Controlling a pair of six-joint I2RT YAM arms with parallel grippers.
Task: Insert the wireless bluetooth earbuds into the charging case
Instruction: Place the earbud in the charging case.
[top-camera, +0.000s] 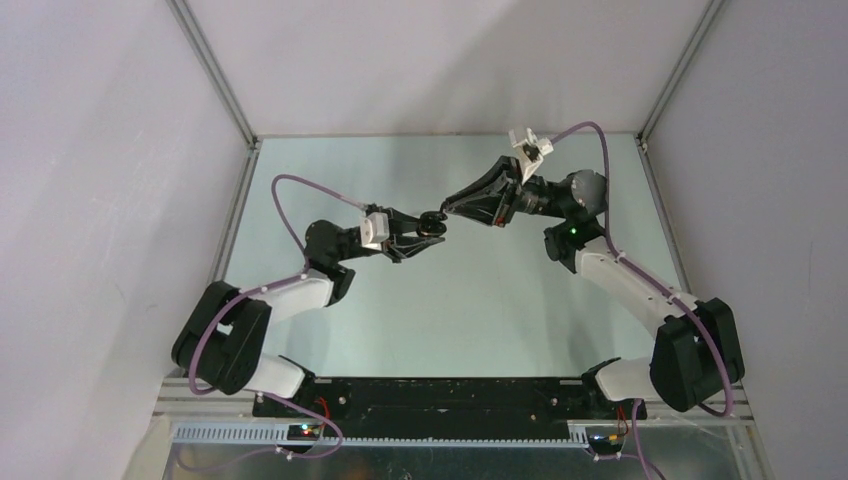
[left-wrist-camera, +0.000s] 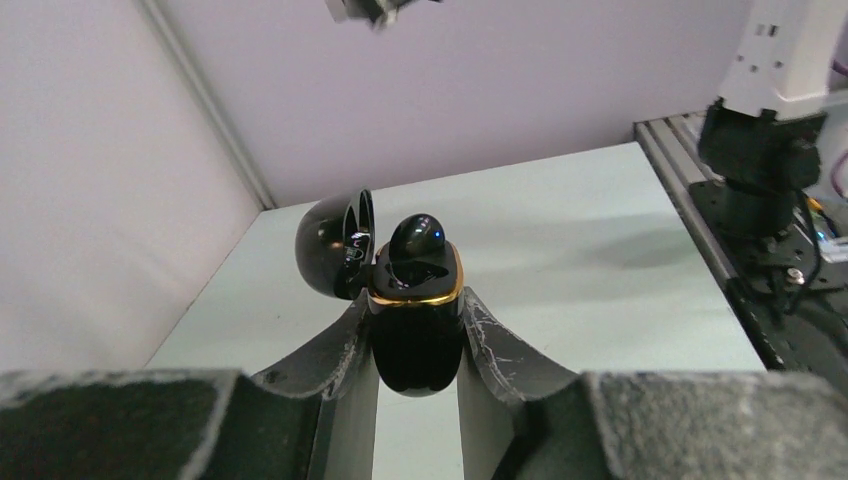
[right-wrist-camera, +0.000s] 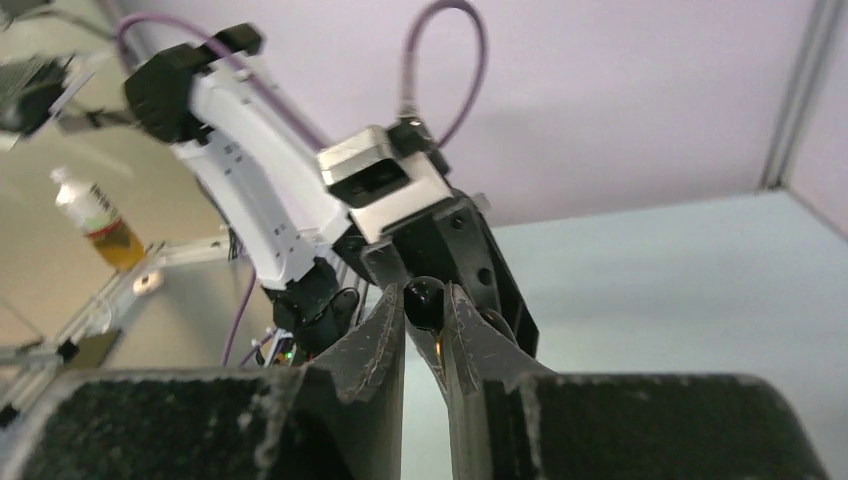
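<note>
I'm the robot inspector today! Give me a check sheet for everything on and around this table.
Surface: pale green tabletop, smooth, no spills seen.
Job's things: glossy black charging case with gold rim, lid open, one black earbud seated inside; second black earbud held close by.
Clutter: clear bottle of amber liquid, off the table in the background.
Pincers: left pincer shut on the case; right pincer shut on the second earbud.
Cables: purple cables loop off both arms, clear of the case.
Surroundings: plain pale walls, aluminium corner posts.
</note>
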